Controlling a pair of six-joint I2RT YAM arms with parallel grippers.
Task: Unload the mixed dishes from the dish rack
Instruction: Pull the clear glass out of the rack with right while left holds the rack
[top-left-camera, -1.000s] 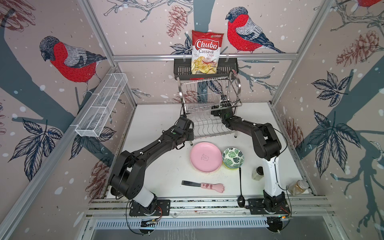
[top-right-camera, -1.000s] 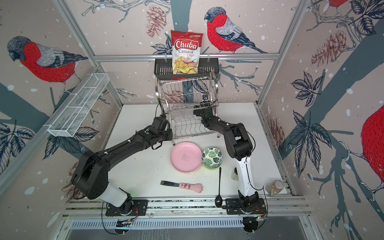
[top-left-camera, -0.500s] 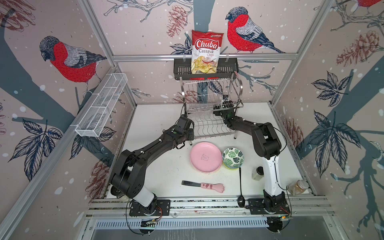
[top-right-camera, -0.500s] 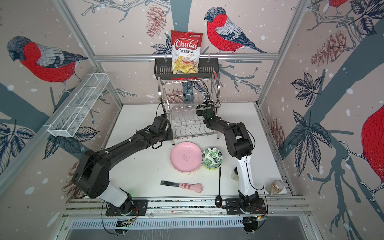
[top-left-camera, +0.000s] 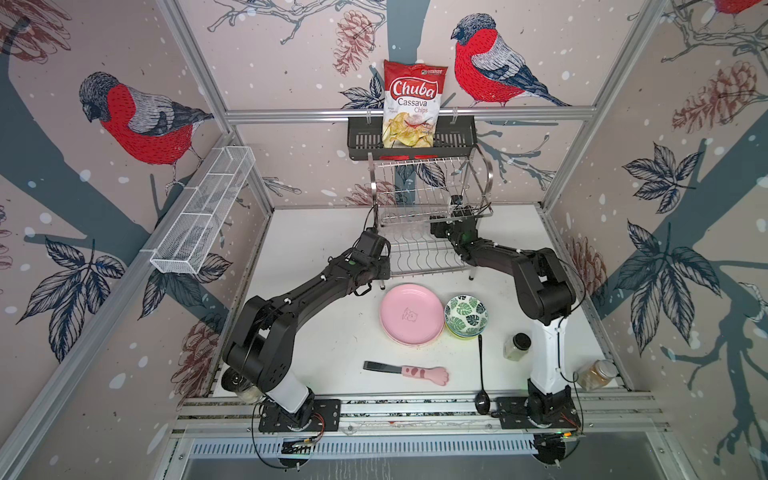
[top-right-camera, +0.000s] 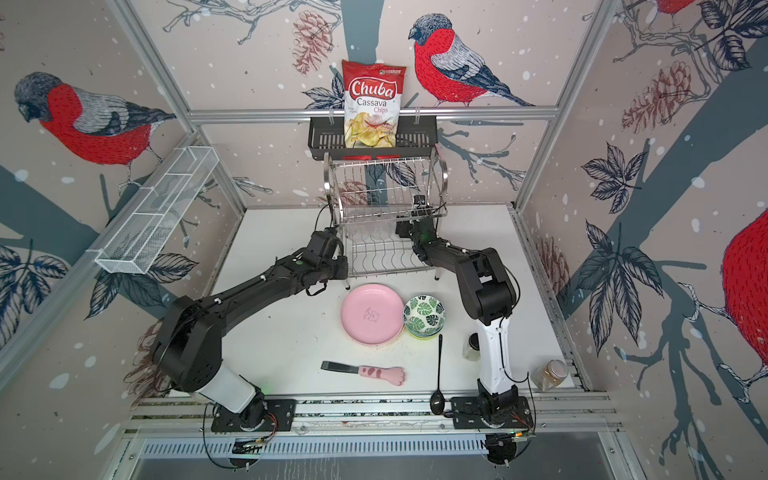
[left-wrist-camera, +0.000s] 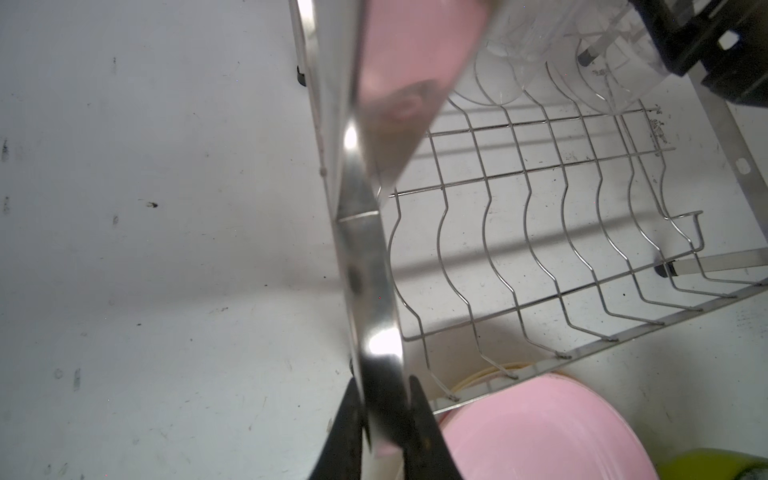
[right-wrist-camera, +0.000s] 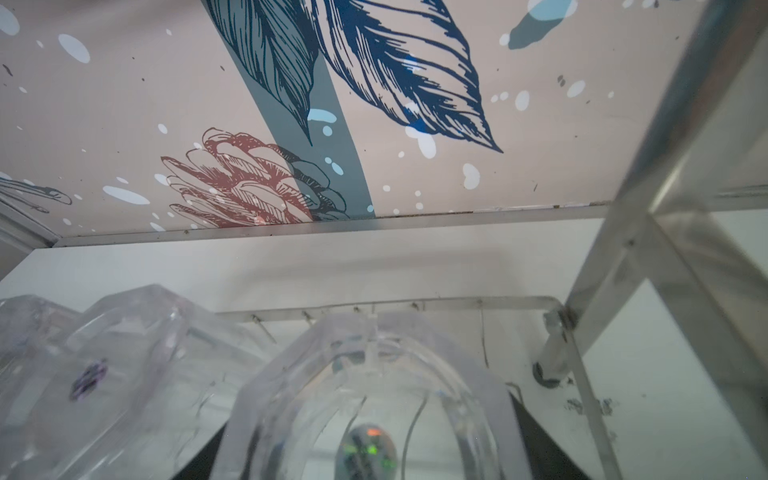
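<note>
Steel dish rack (left-wrist-camera: 540, 232) band is clamped by left gripper (left-wrist-camera: 384, 399) jaws; clear glass (right-wrist-camera: 374, 365) is flanked by right gripper (right-wrist-camera: 370, 440) jaws, grip indiscernible.

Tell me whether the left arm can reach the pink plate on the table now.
Probably not yet: the left arm has its jaws shut on a side strip of the dish rack. The pink plate itself lies near, uncovered.

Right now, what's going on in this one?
The dish rack is being unloaded. The left tool is clamped on the rack's steel side frame. The right tool reaches into the lower tier, jaws around a clear glass; whether it grips can't be told. A pink plate and a leaf-patterned bowl already sit on the table in front.
</note>
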